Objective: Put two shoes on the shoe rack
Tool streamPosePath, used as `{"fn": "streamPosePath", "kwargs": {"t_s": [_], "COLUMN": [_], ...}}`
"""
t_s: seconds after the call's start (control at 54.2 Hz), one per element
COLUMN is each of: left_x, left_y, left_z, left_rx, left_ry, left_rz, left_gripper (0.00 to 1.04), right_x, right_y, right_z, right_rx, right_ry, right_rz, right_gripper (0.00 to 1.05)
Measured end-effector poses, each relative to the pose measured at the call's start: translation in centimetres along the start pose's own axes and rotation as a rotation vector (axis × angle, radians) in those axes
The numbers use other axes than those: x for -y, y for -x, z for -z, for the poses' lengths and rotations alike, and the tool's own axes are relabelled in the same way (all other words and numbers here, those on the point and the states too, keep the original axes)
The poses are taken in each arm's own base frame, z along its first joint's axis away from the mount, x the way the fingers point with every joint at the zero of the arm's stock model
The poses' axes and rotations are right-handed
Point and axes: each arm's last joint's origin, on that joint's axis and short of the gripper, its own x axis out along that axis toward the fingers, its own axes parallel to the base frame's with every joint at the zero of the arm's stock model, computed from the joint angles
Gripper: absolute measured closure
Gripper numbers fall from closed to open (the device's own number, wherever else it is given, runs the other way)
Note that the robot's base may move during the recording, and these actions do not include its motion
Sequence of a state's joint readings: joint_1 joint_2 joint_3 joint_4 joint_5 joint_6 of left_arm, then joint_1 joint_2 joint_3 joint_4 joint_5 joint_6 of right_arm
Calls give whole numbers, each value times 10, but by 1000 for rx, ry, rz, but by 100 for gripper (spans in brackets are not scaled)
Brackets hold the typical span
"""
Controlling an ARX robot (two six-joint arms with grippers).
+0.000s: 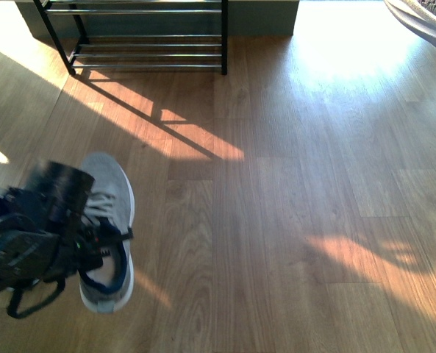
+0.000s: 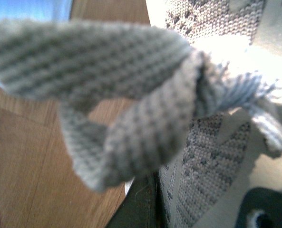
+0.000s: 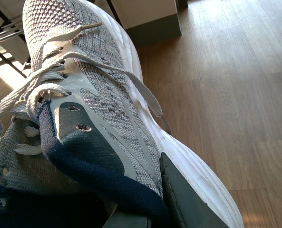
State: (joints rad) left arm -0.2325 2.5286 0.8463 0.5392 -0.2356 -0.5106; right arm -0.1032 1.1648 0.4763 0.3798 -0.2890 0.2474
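Far end of wood floor: tall black metal shoe rack with silver rods, well apart from shoe. Low left: grey knit sneaker with thick white sole and navy collar, toe toward rack, left gripper clamped on collar. Right gripper: one dark finger flat against sneaker flank, jaws shut. Expect light load, soft upper, stiff sole. Keep your hold on collar rim; mind loose grey-white flat lace.

Reads as a home to me, likely a hallway or living room: warm wood-plank floor running up to a grey plinth. A black-framed shoe rack stands at the floor's far edge. Low sunlight falls across the boards.
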Motion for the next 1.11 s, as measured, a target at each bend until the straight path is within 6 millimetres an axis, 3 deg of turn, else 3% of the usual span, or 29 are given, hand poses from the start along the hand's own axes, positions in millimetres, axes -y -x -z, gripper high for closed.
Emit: {"fn": "streamPosePath", "kwargs": {"t_s": [0.111,0.258,0.387,0.609,0.701,0.867,1.107], "left_x": [-2,-13,-28,-54,-60,-68,-68], "left_y": [31,89,137,261,291,313,310], "left_z": [-21,-40,-41,-36,-27,-19,-17], "left_rx": [99,229,308,547,621,698,683], "left_ry": [38,49,13,-73,-97,-103,-134], "left_rz": [35,47,14,-26,-44,-28,-36], "left_gripper": [102,102,102,102,102,102,102], "right_x": [0,0,0,0,0,0,0], "right_y": [0,0,0,0,0,0,0], "right_z": [0,0,0,0,0,0,0], "right_rx": [0,0,0,0,0,0,0], "right_ry": [0,0,0,0,0,0,0], "right_rz": [0,0,0,0,0,0,0], "right_gripper": [103,103,103,103,103,103,103]}}
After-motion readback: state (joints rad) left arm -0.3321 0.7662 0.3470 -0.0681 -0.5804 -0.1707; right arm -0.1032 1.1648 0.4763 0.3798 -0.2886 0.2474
